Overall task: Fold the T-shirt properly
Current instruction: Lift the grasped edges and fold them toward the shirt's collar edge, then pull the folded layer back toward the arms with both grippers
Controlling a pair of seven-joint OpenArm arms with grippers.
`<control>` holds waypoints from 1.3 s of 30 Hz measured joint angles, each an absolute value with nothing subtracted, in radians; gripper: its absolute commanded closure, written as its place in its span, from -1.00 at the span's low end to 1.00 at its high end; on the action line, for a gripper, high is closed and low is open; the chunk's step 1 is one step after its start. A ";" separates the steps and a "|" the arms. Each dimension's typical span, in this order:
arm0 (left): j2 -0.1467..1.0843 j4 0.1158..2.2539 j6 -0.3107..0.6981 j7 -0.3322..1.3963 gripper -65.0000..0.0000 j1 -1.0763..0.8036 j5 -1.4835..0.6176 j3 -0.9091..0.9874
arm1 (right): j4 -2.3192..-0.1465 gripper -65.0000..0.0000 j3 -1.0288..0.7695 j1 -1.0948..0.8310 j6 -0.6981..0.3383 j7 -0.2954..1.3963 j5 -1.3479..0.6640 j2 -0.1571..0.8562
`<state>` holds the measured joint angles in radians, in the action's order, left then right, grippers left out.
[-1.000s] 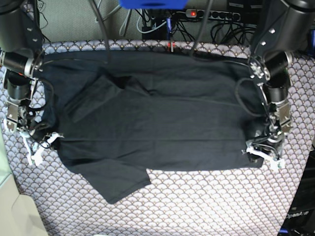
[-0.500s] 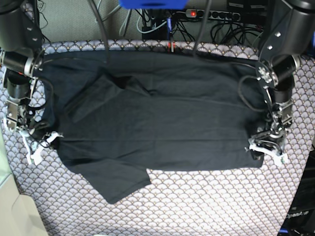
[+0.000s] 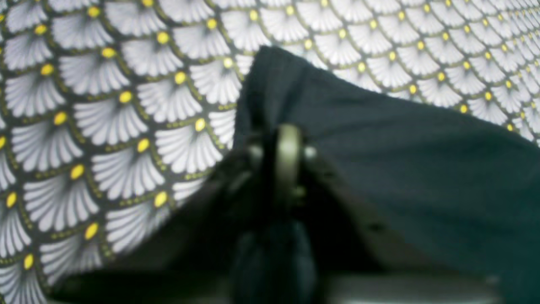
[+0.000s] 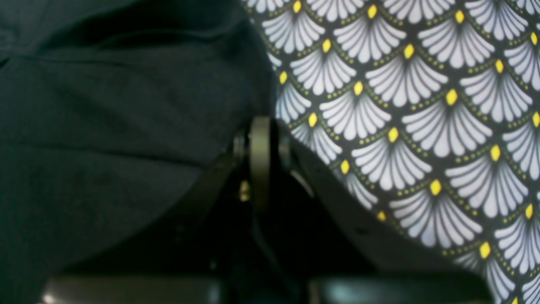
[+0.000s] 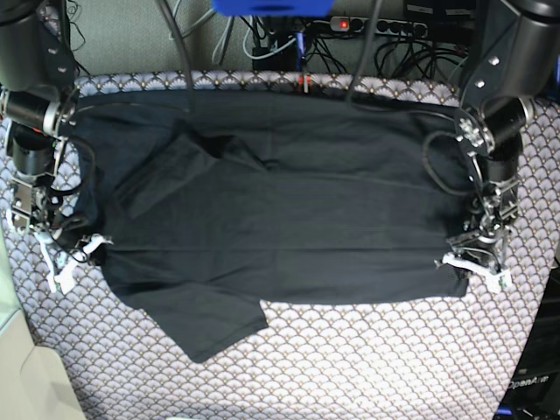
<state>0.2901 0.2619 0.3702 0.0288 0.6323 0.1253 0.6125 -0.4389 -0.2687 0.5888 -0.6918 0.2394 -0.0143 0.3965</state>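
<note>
The T-shirt (image 5: 280,219) lay spread on the scallop-patterned desk (image 5: 367,359). The left tool (image 5: 472,260) pinched its right edge; the right tool (image 5: 70,254) gripped its left edge.

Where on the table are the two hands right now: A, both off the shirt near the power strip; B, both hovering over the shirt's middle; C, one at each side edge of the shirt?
C: the left hand and right hand sit at opposite side edges of the T-shirt.
</note>
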 measured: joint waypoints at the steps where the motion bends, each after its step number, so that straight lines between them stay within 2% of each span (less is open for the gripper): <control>1: 0.297 0.265 0.370 0.060 1.00 0.636 0.123 0.612 | -0.440 1.00 -0.269 0.589 -0.692 0.239 -0.015 0.397; 9: 0.287 0.469 0.389 0.270 1.00 0.582 0.131 0.612 | -0.440 1.00 -0.268 0.588 -0.695 0.247 -0.014 0.418; 20: 0.217 0.897 0.396 0.487 1.00 0.453 0.120 0.612 | -0.471 1.00 -0.271 0.574 -0.703 0.296 -0.019 0.441; 23: 0.202 0.984 0.398 0.538 1.00 0.416 0.121 0.609 | -0.631 1.00 -0.272 0.495 -0.707 0.349 -0.021 0.438; 31: 0.167 1.170 0.389 0.558 1.00 0.321 0.125 0.613 | -1.298 1.00 -0.273 0.164 -0.702 0.514 -0.012 0.364; 39: 0.152 1.333 0.389 0.607 1.00 0.202 0.123 0.617 | -1.642 1.00 -0.347 -0.025 -0.702 0.564 -0.019 0.309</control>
